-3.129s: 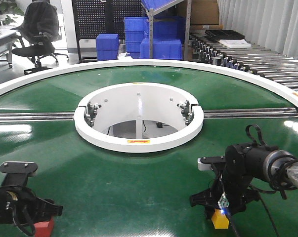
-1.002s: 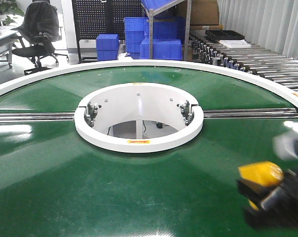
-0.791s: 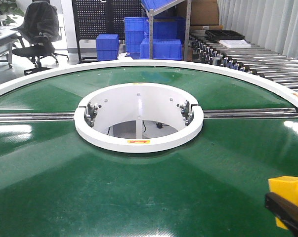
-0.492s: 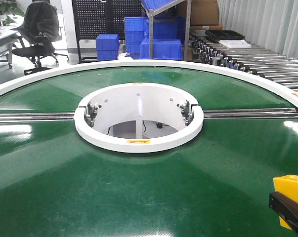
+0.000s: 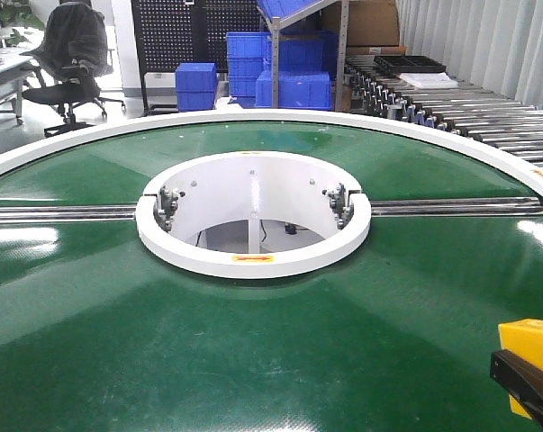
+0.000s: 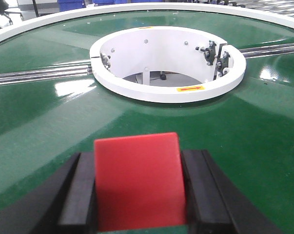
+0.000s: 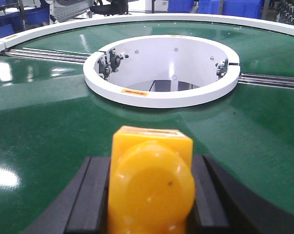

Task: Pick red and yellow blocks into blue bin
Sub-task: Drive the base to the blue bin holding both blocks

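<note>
The left gripper [image 6: 137, 204] pinches the red block [image 6: 137, 175] between its jaws at bottom centre of its wrist view, one flat face square to the lens. The right gripper [image 7: 150, 207] clamps the yellow brick [image 7: 151, 170] likewise, with a round stud facing the camera. Its long axis cannot be told.
</note>
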`<state>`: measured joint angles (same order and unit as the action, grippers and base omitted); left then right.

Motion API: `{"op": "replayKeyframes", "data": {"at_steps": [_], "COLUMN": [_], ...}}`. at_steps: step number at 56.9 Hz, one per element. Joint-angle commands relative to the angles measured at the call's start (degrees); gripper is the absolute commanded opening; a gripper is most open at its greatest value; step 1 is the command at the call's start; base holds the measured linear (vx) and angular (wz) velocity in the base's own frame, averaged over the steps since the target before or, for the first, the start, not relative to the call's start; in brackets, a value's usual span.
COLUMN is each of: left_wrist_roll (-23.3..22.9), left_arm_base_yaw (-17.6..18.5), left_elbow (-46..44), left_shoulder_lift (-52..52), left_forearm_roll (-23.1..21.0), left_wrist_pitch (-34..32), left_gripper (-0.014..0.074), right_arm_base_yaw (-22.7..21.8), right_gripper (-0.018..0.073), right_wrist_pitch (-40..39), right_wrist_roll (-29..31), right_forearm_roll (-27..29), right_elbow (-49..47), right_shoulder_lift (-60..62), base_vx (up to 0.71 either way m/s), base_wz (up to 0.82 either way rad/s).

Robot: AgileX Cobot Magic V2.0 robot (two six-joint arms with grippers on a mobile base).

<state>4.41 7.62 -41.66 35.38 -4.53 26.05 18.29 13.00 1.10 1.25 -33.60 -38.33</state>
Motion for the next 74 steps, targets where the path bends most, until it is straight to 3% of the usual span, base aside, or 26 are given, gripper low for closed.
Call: {"op": "replayKeyframes", "data": {"at_steps": [1, 32, 74], "left_wrist_roll": [-0.53, -0.53, -0.53], "left_arm_base_yaw": [0.21, 0.21, 0.26], "left_elbow": [-1.55, -1.55, -1.55], "left_shoulder_lift": [0.09, 0.21, 0.20], "left_forearm_roll": [-0.75, -0.75, -0.75], "left_wrist_pitch": [-4.52, -4.52, -4.52], "left_gripper": [-0.0001, -0.0001, -0.0001], "right_arm_base_yaw": [-0.19, -0.19, -0.19], "right_gripper": [-0.0010, -0.0010, -0.0010], "right_wrist_pitch": [-4.55, -4.36, -4.36], "right_wrist_roll": [0.18, 0.18, 0.18], "right_forearm_roll": [-0.59, -0.59, -0.59], "right_elbow": [-1.71, -1.71, -1.71], "right_shoulder_lift": [0.14, 0.14, 0.14], "base_vx": [0.00, -0.04, -0.13], "base_wz": [0.00, 0.16, 0.51]}}
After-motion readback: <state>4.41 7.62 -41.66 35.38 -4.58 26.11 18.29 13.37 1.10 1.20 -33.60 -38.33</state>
